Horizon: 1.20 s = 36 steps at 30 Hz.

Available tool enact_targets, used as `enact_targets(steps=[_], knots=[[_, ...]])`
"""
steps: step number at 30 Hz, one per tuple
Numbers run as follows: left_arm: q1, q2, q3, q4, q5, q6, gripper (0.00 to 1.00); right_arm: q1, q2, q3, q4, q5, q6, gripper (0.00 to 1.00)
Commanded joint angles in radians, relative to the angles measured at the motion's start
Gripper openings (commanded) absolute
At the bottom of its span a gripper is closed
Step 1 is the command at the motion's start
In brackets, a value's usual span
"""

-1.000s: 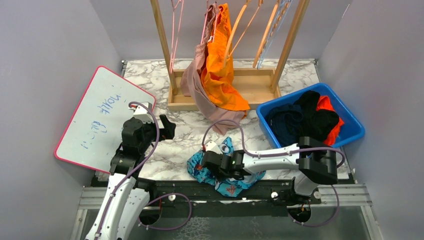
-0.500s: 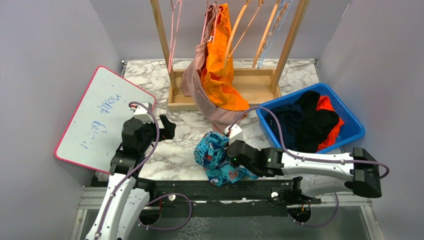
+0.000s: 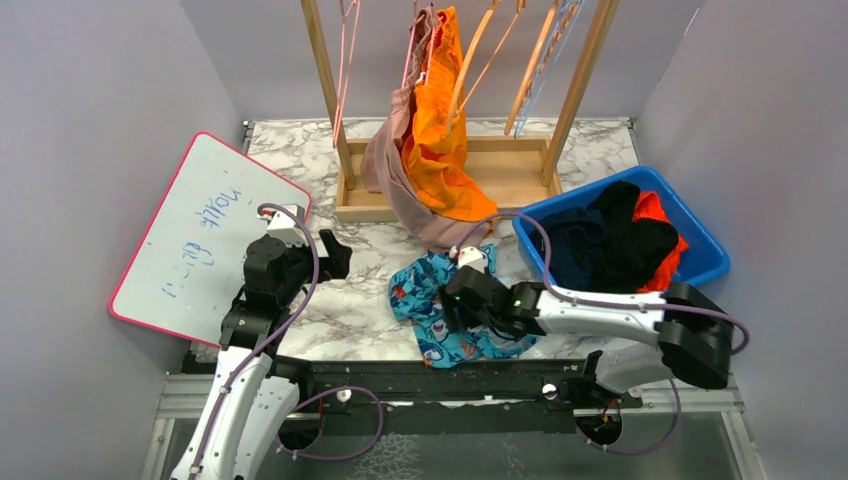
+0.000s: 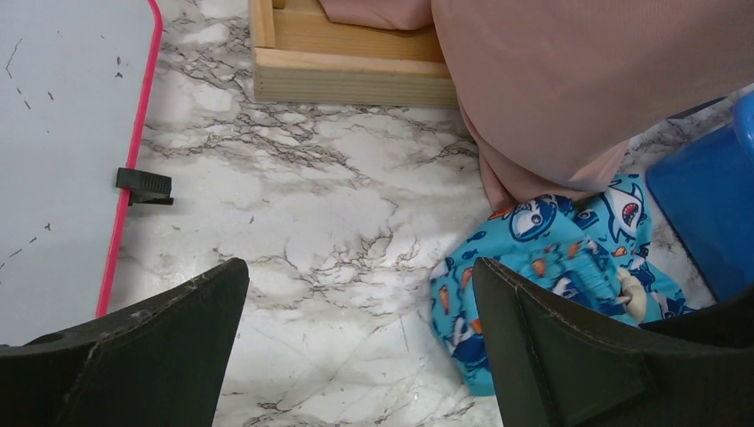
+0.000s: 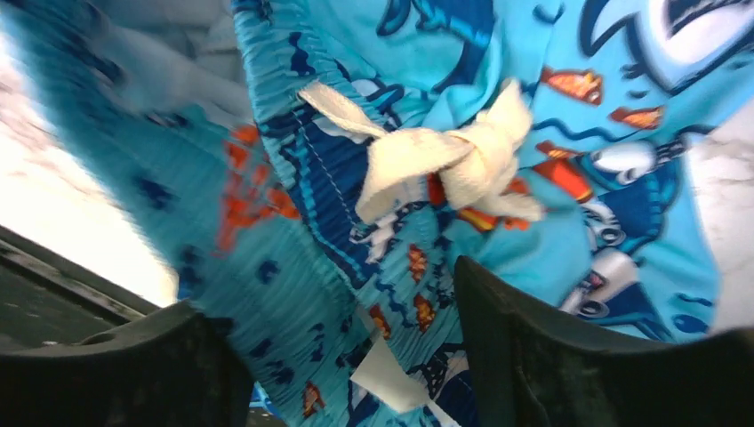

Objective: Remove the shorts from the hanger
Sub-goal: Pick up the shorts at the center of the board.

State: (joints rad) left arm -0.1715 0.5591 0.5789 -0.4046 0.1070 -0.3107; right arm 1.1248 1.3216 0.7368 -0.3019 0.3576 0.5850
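Note:
The blue cartoon-print shorts (image 3: 432, 322) lie crumpled on the marble table just left of the bin; they also show in the left wrist view (image 4: 569, 258). My right gripper (image 3: 448, 298) is down on them with its jaws apart, and waistband fabric and the white drawstring knot fill the gap (image 5: 338, 356). Dusty pink shorts (image 3: 385, 165) and bright orange shorts (image 3: 440, 150) hang from hangers on the wooden rack. My left gripper (image 3: 338, 255) is open and empty above bare table (image 4: 356, 338), left of the blue shorts.
A blue bin (image 3: 705, 262) at the right holds dark shorts (image 3: 610, 240) and red-orange shorts (image 3: 655, 210). The rack's wooden base (image 3: 510, 175) stands at the back. A pink-edged whiteboard (image 3: 200, 235) lies at the left. Several bare hangers hang on the rack.
My right arm moved a little to the right and back, and the blue shorts stayed in about the same spot, where they now lie more spread. The left arm has not moved.

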Motion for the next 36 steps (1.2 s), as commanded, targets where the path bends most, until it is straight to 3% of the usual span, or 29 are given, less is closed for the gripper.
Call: enact_targets(steps=[1, 5, 9, 12, 15, 19, 29, 36], knots=[[0.004, -0.008, -0.011, 0.035, 0.02, -0.001, 0.98, 0.004, 0.156, 0.052, -0.026, -0.106, 0.056, 0.81], [0.003, -0.009, -0.011, 0.036, 0.02, -0.001, 0.98, 0.003, 0.296, 0.112, -0.134, -0.034, 0.062, 0.87], [0.003, -0.006, -0.011, 0.036, 0.02, -0.001, 0.98, 0.004, 0.385, 0.124, -0.138, -0.038, 0.038, 0.83], [0.003, -0.002, -0.011, 0.035, 0.019, -0.001, 0.98, 0.004, 0.444, 0.112, -0.113, -0.02, 0.054, 0.53], [0.003, -0.003, -0.011, 0.035, 0.019, -0.001, 0.98, 0.004, 0.45, 0.1, -0.099, 0.017, 0.076, 0.31], [0.003, -0.002, -0.011, 0.036, 0.02, 0.0, 0.98, 0.004, 0.343, 0.096, -0.094, 0.081, 0.076, 0.07], [0.003, -0.004, -0.013, 0.036, 0.016, -0.001, 0.98, 0.003, -0.147, 0.063, -0.091, 0.303, 0.023, 0.04], [0.003, -0.001, -0.013, 0.036, 0.014, -0.001, 0.98, 0.003, -0.367, 0.121, -0.222, 0.478, 0.02, 0.01]])
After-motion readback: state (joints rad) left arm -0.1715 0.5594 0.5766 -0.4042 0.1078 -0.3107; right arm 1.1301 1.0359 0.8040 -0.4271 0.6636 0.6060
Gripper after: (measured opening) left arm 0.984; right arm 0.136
